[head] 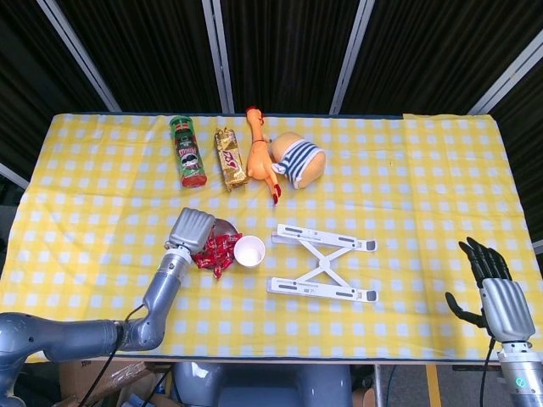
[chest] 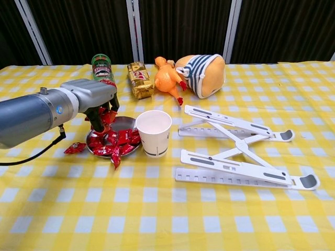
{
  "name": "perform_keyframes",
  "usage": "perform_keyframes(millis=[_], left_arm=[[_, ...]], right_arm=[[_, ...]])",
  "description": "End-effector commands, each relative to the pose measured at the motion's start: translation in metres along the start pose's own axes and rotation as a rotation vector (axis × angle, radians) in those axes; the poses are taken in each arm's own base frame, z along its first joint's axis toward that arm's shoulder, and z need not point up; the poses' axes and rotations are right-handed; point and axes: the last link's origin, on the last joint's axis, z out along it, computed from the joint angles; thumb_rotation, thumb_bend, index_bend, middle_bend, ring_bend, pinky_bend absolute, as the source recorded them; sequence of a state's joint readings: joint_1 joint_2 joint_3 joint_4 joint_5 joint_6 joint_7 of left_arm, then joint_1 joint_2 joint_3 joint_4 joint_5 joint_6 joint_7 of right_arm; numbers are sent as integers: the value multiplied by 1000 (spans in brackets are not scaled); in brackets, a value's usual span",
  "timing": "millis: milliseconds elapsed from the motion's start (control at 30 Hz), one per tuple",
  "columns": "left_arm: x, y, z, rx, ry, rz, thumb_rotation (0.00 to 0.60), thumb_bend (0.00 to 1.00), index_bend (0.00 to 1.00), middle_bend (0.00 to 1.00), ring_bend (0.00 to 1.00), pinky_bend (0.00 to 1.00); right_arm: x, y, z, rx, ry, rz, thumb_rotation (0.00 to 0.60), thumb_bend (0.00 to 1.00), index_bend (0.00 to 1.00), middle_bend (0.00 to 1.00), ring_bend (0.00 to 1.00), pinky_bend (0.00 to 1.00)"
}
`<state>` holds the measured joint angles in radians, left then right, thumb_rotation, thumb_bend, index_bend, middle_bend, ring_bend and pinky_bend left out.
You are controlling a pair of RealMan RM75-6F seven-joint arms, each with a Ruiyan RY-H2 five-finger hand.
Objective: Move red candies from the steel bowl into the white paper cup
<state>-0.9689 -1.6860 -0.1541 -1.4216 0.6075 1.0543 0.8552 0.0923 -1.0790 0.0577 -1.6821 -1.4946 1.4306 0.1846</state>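
The steel bowl sits left of centre on the yellow checked cloth, with red candies heaped in it. One candy lies on the cloth left of the bowl, and another hangs over its front rim. The white paper cup stands upright, touching the bowl's right side, and looks empty. My left hand is low in the bowl's left part and grips a few red candies in its curled fingers. In the head view the same hand covers only the bowl's left part. My right hand hangs off the table's front right corner, fingers spread, holding nothing.
A white folding stand lies right of the cup. Along the far side lie a green chips can, a gold snack pack, an orange rubber chicken and a striped plush toy.
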Motion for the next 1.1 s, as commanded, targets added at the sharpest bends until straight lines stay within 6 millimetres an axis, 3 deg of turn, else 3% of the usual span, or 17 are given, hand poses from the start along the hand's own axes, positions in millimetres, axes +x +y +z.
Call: perform_keyframes(millis=[33, 333, 633, 833, 1100], left_arm=[[9, -3, -2, 1, 15, -9, 600, 426, 633, 732, 878, 924], [47, -5, -14, -24, 63, -1, 600, 426, 633, 732, 878, 923], [84, 18, -23, -81, 104, 4, 600, 426, 633, 732, 878, 923], [89, 45, -24, -135, 100, 10, 600, 426, 633, 732, 878, 923], [76, 72, -26, -182, 70, 20, 600, 426, 631, 729, 878, 923]], right_arm=[[0, 0, 0, 0, 0, 0, 600, 412, 0, 0, 0, 0], [0, 0, 0, 1, 1, -2, 600, 412, 0, 0, 0, 0], [0, 0, 0, 2, 4, -2, 600, 412, 0, 0, 0, 0], [1, 0, 0, 1, 2, 1, 600, 411, 0, 0, 0, 0], [1, 0, 0, 2, 0, 5, 600, 412, 0, 0, 0, 0]])
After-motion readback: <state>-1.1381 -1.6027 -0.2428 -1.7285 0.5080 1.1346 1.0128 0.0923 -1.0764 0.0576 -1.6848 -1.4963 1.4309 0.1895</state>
